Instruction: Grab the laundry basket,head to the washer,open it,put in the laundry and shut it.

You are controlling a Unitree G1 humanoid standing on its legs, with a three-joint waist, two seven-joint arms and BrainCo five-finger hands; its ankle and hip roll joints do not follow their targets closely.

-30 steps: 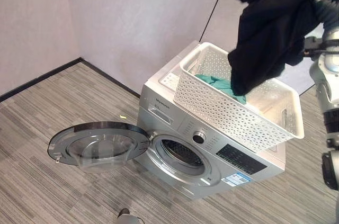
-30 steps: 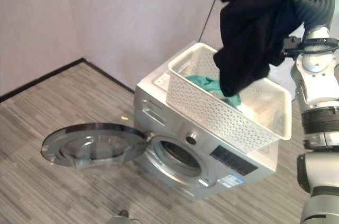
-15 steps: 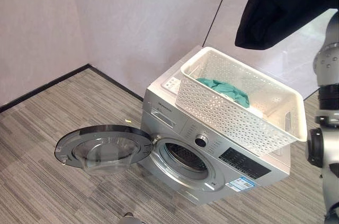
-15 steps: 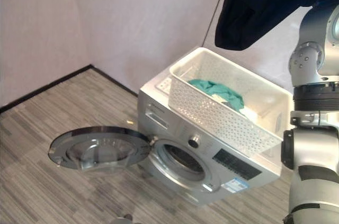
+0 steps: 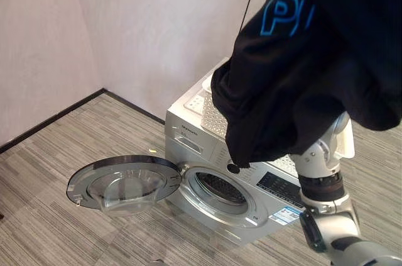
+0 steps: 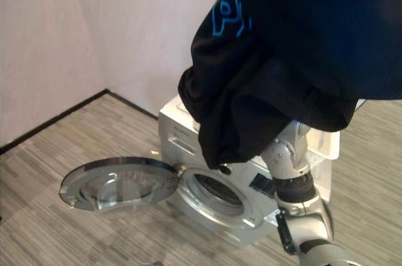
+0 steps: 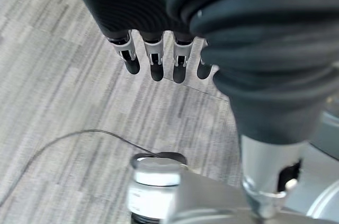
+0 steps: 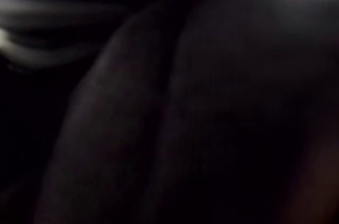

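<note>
I have the black garment [image 5: 301,77] hanging high above the washer [image 5: 213,171], whose door [image 5: 122,181] lies swung open. My right hand is buried in cloth, grip unreadable; my left hand [image 7: 159,57] hangs slack, holding nothing. Risk: trailing fabric snagging the drum opening [image 5: 217,187] rim.

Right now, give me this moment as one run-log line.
phase: loading | black garment hanging above washer | washer door open | left robot hand open, idle | right robot hand: hidden by cloth
</note>
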